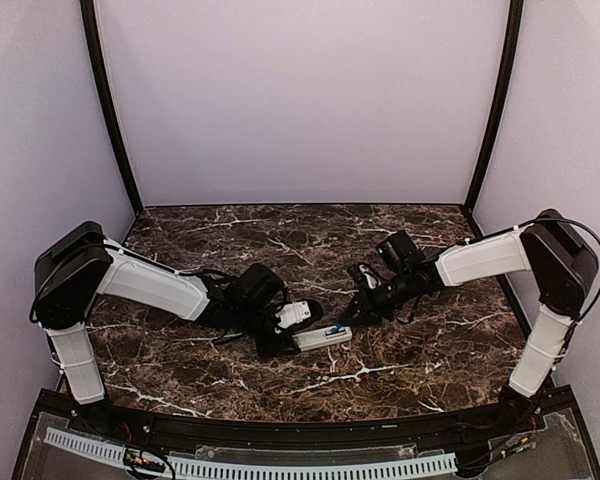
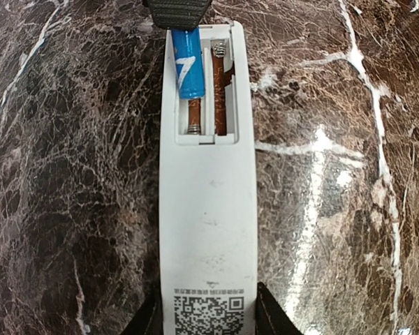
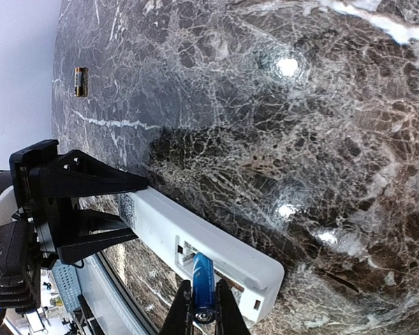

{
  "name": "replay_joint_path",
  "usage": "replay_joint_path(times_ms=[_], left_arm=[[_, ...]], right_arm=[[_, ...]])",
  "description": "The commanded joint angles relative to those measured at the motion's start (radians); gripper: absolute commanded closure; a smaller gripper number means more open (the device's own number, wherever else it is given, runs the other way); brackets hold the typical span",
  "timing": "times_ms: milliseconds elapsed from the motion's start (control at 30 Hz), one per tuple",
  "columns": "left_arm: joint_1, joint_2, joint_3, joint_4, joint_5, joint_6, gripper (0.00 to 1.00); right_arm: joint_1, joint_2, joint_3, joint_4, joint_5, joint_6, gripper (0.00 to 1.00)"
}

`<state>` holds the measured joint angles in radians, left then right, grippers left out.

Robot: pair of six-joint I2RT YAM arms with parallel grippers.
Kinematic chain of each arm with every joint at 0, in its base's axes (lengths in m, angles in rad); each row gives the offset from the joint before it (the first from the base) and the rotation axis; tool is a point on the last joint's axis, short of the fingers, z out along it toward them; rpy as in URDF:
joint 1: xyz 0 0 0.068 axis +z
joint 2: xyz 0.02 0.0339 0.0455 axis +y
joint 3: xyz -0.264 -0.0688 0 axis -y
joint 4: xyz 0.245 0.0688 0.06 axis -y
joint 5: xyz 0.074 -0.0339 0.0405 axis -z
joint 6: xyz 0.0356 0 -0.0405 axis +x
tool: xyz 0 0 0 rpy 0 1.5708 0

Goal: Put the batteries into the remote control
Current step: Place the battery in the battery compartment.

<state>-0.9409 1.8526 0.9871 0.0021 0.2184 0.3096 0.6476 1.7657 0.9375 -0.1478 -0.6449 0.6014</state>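
Remote control, a slim white plastic bar, lies back-up mid-frame on the dark marble desk, its lower end clamped by the left end effector. Right end effector pinches a short blue cylindrical battery partway into the left slot. Risk: early release lets the spring eject it. Only the right wrist view shows a second small cylinder, upper left, well apart.

The remote control runs past the left wrist view's bottom edge.
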Motion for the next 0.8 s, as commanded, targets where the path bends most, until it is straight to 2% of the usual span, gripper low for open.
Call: replay_joint_path(times_ms=[0, 433, 767], left_arm=[[-0.002, -0.021, -0.025, -0.029, -0.016, -0.026, 0.77], [-0.002, -0.012, -0.021, -0.025, -0.025, -0.035, 0.8], [-0.002, -0.01, -0.024, -0.021, -0.035, -0.052, 0.83]], right_arm=[[0.01, 0.018, -0.011, 0.036, 0.024, 0.011, 1.0], [0.03, 0.066, -0.022, 0.108, 0.052, 0.058, 1.0], [0.055, 0.056, -0.049, 0.091, 0.062, 0.074, 1.0]])
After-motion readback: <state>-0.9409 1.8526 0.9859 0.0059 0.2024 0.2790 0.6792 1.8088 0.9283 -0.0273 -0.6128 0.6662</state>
